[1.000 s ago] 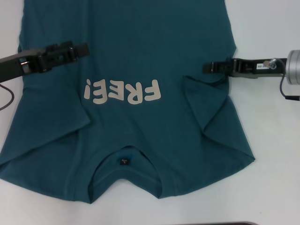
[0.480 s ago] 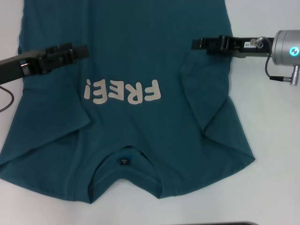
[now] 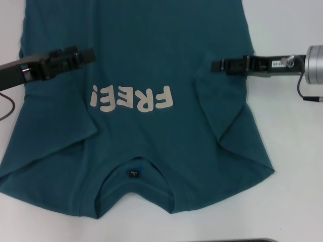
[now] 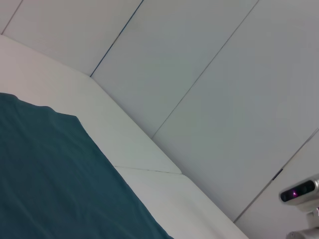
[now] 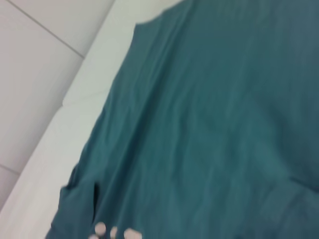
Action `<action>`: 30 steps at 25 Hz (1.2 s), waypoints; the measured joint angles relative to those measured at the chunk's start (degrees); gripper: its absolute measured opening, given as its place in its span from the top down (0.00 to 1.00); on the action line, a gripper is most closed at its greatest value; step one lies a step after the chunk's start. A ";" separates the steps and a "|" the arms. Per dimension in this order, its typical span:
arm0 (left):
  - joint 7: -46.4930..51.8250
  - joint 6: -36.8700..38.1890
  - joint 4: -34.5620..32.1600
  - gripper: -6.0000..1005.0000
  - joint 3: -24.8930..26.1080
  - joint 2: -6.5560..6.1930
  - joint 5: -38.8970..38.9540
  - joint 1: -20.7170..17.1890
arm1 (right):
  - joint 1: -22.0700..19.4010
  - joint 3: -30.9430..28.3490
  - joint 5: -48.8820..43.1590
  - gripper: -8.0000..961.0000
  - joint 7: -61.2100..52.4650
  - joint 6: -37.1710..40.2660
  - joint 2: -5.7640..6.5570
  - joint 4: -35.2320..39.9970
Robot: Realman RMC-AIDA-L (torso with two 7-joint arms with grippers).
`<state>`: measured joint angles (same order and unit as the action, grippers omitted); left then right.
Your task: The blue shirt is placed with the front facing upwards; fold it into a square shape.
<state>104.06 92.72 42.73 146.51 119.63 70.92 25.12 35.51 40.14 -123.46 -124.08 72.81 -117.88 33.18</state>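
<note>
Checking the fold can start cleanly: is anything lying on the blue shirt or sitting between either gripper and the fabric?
Nothing visible is in the way. The blue shirt lies spread on the white table with only its "FREE!" print showing. The left gripper and right gripper are both already over its side edges.
</note>
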 joint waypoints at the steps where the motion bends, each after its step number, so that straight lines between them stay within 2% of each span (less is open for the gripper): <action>1: 0.00 0.00 -0.01 0.12 0.00 0.03 0.00 0.00 | -0.15 0.01 -0.58 0.24 0.00 0.32 0.03 0.00; 18: -0.01 0.46 -0.66 0.12 0.00 -0.04 0.00 0.03 | 0.62 3.39 -4.56 0.25 0.02 -1.79 -1.20 -0.49; 30: -0.01 0.10 -0.63 0.12 0.00 -0.03 0.00 0.37 | 1.55 3.54 -2.37 0.25 0.54 6.68 -1.56 -0.58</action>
<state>104.05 92.82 42.10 146.51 119.60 70.93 25.49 37.06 43.68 -125.83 -123.54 79.49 -119.43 32.60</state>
